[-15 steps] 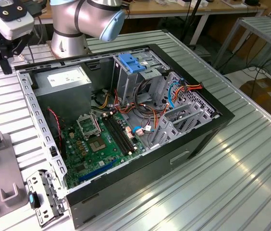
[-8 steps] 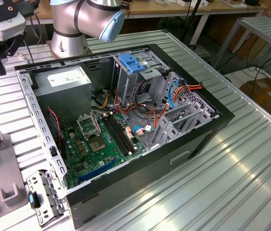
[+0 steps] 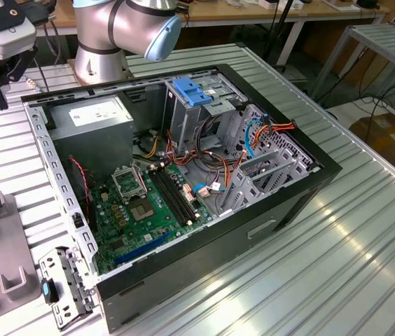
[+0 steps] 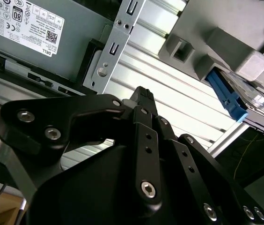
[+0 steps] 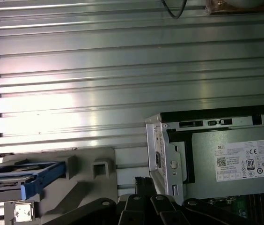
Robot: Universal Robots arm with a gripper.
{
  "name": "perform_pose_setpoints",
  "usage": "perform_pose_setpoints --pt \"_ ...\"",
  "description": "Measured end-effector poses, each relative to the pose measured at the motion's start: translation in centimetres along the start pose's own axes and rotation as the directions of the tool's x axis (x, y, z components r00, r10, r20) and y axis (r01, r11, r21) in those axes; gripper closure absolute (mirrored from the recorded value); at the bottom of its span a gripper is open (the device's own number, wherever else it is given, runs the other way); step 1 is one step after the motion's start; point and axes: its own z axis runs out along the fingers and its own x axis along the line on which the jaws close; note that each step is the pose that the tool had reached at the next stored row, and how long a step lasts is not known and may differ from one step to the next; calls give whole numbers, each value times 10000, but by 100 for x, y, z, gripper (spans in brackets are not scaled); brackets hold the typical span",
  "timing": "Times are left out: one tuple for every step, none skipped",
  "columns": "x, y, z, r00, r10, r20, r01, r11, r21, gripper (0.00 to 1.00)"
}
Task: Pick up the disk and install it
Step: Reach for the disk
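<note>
We see our black gripper over the ribbed aluminium counter, the blue-railed disk in a grey holder.

Ribbed aluminium table, slats gleaming right across. Dead centre in the exterior view, the open black computer case lies on its side. At eight o'clock from it, a grey moulded fixture sits on the slats. At eleven o'clock, the arm's silver base stands on the same top. At seven o'clock, a small metal bracket lies just beside the case's corner.
</note>
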Motion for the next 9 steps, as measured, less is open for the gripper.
perform_pose_setpoints --pt "4 0 0 10000 -1 0 1 10000 0 89" --pt "9 -1 0 10000 -1 0 1 10000 0 89" --pt "14 -1 0 10000 0 0 0 10000 0 89" --pt "21 -2 -1 10000 -1 0 1 10000 0 89" --pt "28 -2 -1 10000 -1 0 1 10000 0 89" --pt "44 -3 -1 10000 -1 0 1 10000 -1 89" --pt "62 -5 -2 10000 -1 0 1 10000 0 89" --pt "75 -6 -2 10000 -1 0 1 10000 1 89" --pt "98 -8 -3 10000 -1 0 1 10000 0 89"
